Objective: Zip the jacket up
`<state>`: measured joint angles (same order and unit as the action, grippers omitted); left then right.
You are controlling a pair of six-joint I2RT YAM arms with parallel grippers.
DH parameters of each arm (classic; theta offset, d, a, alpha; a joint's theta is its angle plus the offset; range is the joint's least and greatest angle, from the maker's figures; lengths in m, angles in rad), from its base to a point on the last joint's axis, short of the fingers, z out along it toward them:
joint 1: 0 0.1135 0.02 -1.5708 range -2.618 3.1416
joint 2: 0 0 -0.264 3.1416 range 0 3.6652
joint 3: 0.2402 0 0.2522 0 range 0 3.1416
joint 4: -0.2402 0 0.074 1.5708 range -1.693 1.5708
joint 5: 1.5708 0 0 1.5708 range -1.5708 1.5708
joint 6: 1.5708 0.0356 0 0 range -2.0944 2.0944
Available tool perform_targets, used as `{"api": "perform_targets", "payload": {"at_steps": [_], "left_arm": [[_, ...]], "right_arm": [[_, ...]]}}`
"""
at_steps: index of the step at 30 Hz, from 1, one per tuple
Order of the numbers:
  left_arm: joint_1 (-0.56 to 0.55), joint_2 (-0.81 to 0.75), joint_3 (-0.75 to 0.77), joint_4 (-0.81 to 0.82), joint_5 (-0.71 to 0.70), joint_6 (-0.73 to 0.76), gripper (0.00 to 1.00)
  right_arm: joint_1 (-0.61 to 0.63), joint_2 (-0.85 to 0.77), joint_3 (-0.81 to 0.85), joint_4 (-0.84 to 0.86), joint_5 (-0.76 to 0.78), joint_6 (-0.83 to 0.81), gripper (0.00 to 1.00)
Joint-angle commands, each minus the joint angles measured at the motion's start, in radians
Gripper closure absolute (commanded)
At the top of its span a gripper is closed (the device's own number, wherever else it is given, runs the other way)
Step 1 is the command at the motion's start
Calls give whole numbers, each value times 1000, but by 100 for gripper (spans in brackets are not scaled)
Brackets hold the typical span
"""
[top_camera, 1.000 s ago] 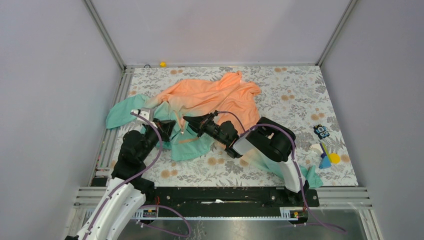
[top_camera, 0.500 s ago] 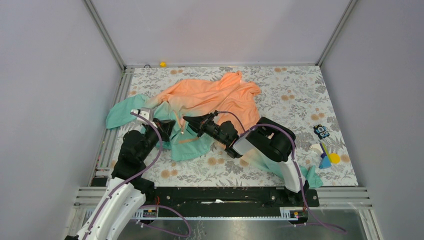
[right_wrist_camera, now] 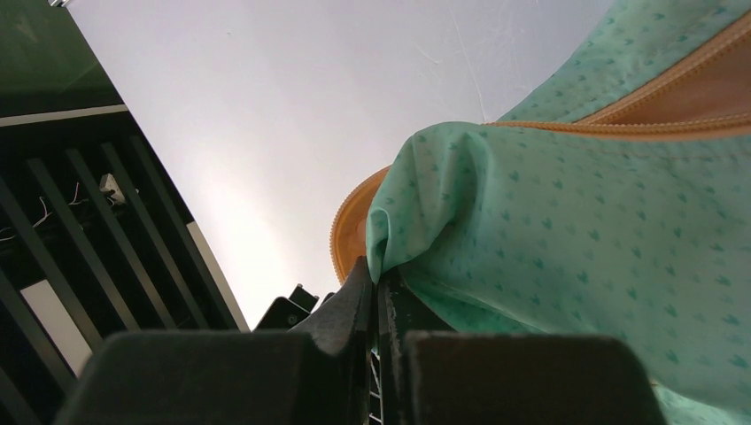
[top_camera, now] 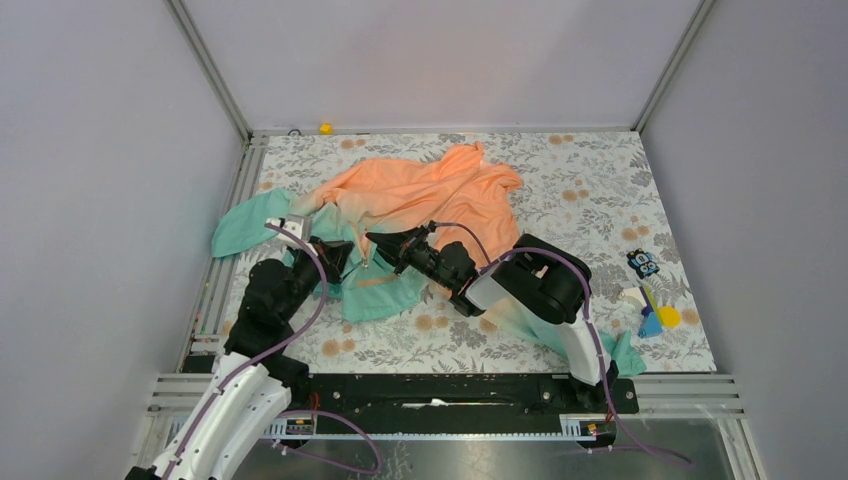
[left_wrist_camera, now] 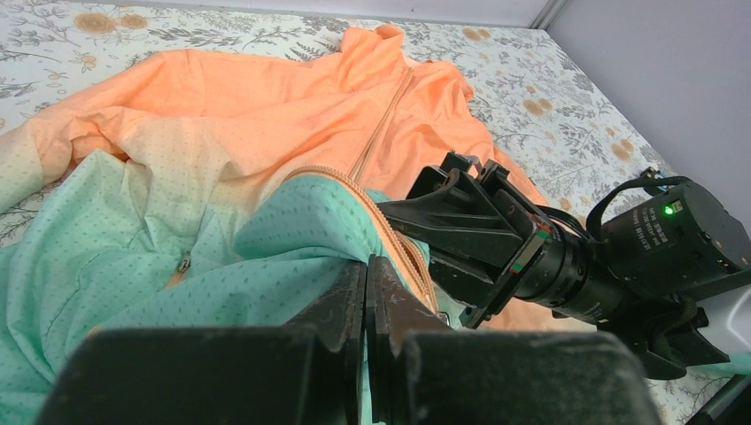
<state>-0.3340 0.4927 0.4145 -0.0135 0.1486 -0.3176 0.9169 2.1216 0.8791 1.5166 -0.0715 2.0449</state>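
The left pincer (top_camera: 338, 256) is pressing its two black fingers (left_wrist_camera: 341, 297) together on a fold of teal-green cloth at the lower front of the jacket (top_camera: 430, 195), a thin long-sleeved fabric jacket running from orange at the collar and shoulders to teal-green at the hem and cuffs. In the left wrist view this pincer (left_wrist_camera: 365, 276) is gripping the cloth just beside the orange zipper (left_wrist_camera: 383, 133), whose tape is curving over the raised fold and running on up toward the collar. The jacket (left_wrist_camera: 266, 115) is lying rumpled over the middle and left of the flower-patterned desk (top_camera: 590, 190), its collar pointing to the far edge, one teal-green cuff (top_camera: 240, 228) spreading out at the left side and another teal-green part reaching toward the near right corner behind the right arm. Just right of the left pincer, the right pincer (top_camera: 374, 243) is reaching in from the right, well above the desk, with its tips meeting the same zipper edge. In the right wrist view its fingers (right_wrist_camera: 350, 305) are lying closed together and nipping a fold of the teal-green cloth (right_wrist_camera: 576, 266), with the zipper tape (right_wrist_camera: 682, 97) arching above. A small yellow object (top_camera: 325, 128) is sitting at the far edge of the desk, and a few small coloured items (top_camera: 655, 318) are lying near the right edge, well apart from the jacket.
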Motion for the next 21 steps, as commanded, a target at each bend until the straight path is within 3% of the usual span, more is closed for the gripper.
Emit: {"api": "perform_targets", "payload": {"at_steps": [1, 21], "left_arm": [[-23, -7, 9, 32, 2, 15, 100], [-93, 0, 26, -19, -81, 41, 100]], "right_arm": [[-9, -40, 29, 123, -4, 90, 100], [-14, -104, -7, 39, -24, 141, 100]]}}
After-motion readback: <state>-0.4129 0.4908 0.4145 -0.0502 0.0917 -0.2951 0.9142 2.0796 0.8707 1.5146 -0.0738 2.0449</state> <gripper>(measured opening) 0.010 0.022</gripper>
